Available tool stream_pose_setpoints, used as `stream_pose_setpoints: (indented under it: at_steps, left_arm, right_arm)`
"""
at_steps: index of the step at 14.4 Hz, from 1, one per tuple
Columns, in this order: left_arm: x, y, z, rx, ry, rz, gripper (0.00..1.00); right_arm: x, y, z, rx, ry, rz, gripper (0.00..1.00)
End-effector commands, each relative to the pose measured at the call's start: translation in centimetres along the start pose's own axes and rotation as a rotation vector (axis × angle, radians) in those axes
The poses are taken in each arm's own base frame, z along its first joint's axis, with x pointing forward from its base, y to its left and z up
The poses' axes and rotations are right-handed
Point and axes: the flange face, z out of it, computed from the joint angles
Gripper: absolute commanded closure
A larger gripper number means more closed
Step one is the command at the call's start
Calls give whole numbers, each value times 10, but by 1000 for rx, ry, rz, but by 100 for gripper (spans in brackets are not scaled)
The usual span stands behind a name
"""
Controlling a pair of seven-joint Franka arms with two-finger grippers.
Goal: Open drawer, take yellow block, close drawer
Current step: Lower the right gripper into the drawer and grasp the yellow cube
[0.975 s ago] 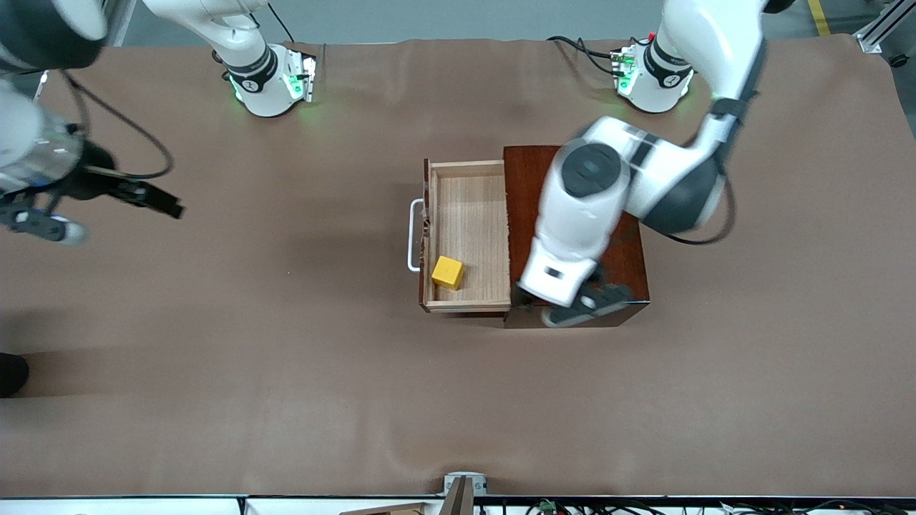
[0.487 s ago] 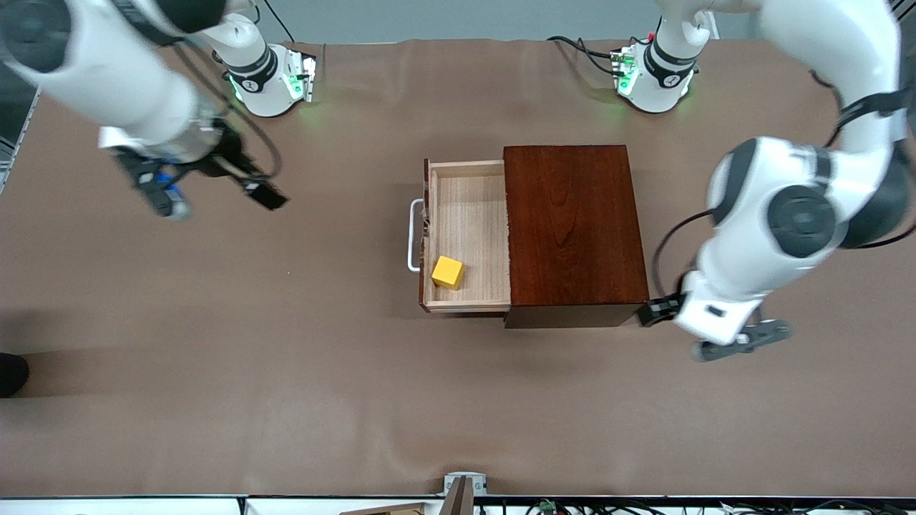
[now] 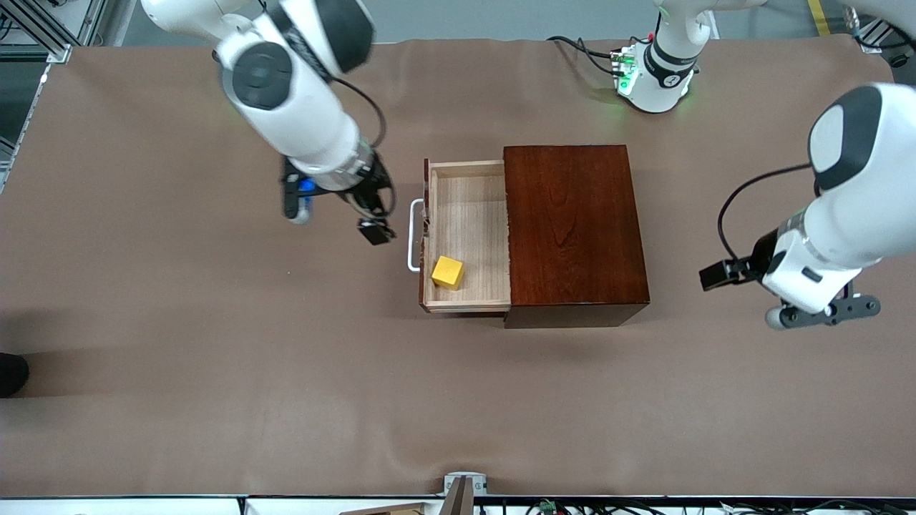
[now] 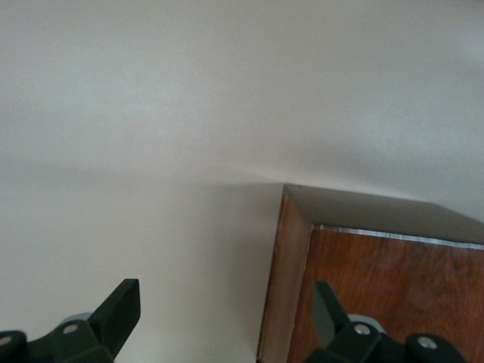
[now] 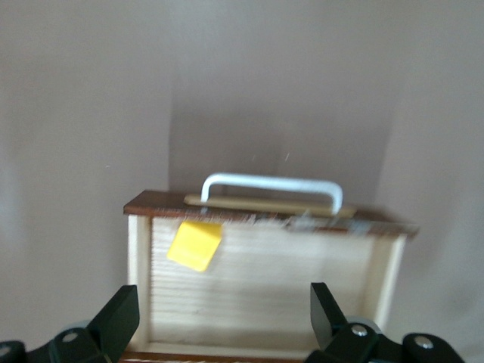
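Note:
The drawer (image 3: 469, 207) stands pulled out of the mahogany box (image 3: 572, 229) toward the right arm's end, its white handle (image 3: 413, 236) outermost. The yellow block (image 3: 448, 272) lies in the tray's corner nearest the front camera, against the drawer front. My right gripper (image 3: 297, 200) hangs in the air by the handle. In the right wrist view it (image 5: 223, 302) is open and empty, looking down on the tray (image 5: 265, 295), the block (image 5: 195, 244) and the handle (image 5: 272, 185). My left gripper (image 3: 823, 313) hovers off the box toward the left arm's end. It (image 4: 224, 299) is open and empty, by a box corner (image 4: 378, 280).
A brown cloth (image 3: 215, 372) covers the whole table. The left arm's base (image 3: 655, 71) stands at the edge farthest from the front camera. A dark object (image 3: 11, 373) pokes in at the right arm's end, and a small bracket (image 3: 465, 483) sits at the nearest edge.
The left arm has swung off the box top out toward its own end of the table. The right arm has swept in from its end to the drawer's handle. Drawer and block have not moved.

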Motion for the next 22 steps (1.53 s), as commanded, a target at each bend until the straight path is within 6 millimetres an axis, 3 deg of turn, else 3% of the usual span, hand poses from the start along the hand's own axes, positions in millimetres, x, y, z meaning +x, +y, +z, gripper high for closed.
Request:
stream_pose_setpoints:
  at_steps: [1,5,7,9,12,14,18,22]
  left_arm:
    - [-31,-1,-15,-1,1,27,0]
    - [-34,-29,-32,3,7,84,0]
    - [-40,-47,-49,9,19,102,0]
    - [-50,-68,-71,22,29,132,0]
    - [-76,-65,-95,33,7,162,0]
    - [-90,-74,-106,38,-24,176,0]
    - [-91,-89,-110,8,-29,192,0]
    - [-87,-88,-113,-22,1,187,0]
  right_arm:
    - [-26,-13,37,32,-36,200,0]
    - [-43,-17,111,6,-1,317,0]
    - [-45,-19,134,15,-6,354,0]
    - [-49,-18,147,20,-7,409,0]
    - [-45,-23,161,28,-7,424,0]
    - [-41,-28,167,43,-14,430,0]
    - [-42,-25,181,33,1,424,0]
    - [-46,-20,193,20,10,422,0]
